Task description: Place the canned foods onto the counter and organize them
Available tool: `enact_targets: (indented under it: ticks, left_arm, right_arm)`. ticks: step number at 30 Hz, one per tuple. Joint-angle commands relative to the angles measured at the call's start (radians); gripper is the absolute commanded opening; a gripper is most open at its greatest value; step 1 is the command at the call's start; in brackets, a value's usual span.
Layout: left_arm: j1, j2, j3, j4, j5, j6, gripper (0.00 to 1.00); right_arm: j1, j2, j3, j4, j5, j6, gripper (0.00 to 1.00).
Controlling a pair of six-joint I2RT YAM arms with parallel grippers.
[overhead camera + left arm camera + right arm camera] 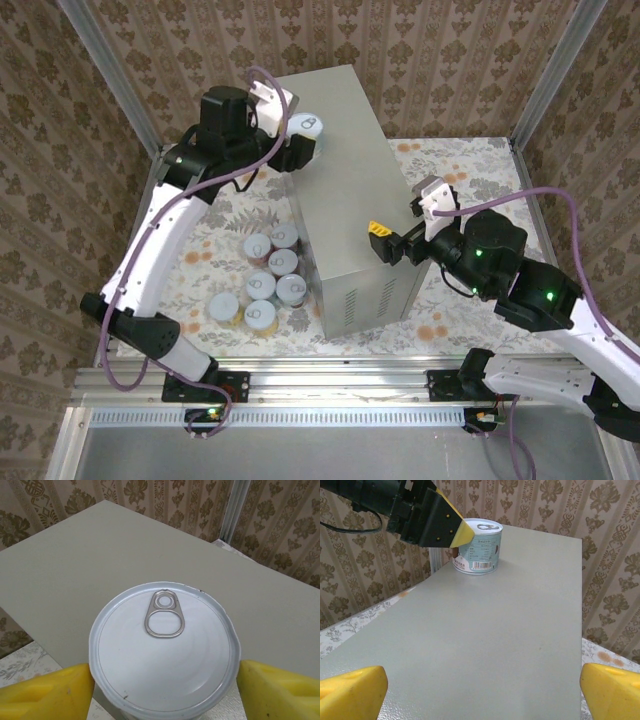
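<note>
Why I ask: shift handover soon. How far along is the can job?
Done: nothing clearly released yet. In hand: one can stands on the counter, far corner, the left gripper astride it. Left: seven cans on the floral cloth; the right gripper is open and empty.

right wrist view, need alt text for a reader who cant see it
A light-blue-labelled can with a pull-tab lid stands upright at the far end of the grey counter top, with the left hand's yellow fingertip at its left side. The right hand is open, its yellow fingertips in the bottom corners, and patterned wallpaper is behind.
</note>
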Motion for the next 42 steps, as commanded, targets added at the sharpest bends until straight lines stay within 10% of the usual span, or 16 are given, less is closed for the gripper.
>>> enact_targets:
  ticks: [1,35,42]
  left_arm:
    - [0.043,0.035,0.028,0.044,0.047,-0.023,0.74]
    - [0.163,0.472,0.509,-0.016,0.005,-0.011,0.75]
    - [0.165,0.436,0.509,-0.002,0.039,-0.013,0.93]
  right_arm:
    - [0.003,-0.011,-0.011,0.027,0.009,0.018,1.0]
    - [-0.015,-0.005,-0.033,0.039,0.035,0.0,1.0]
    - [-0.017,0.005,-0.025,0.039,0.029,0.007,1.0]
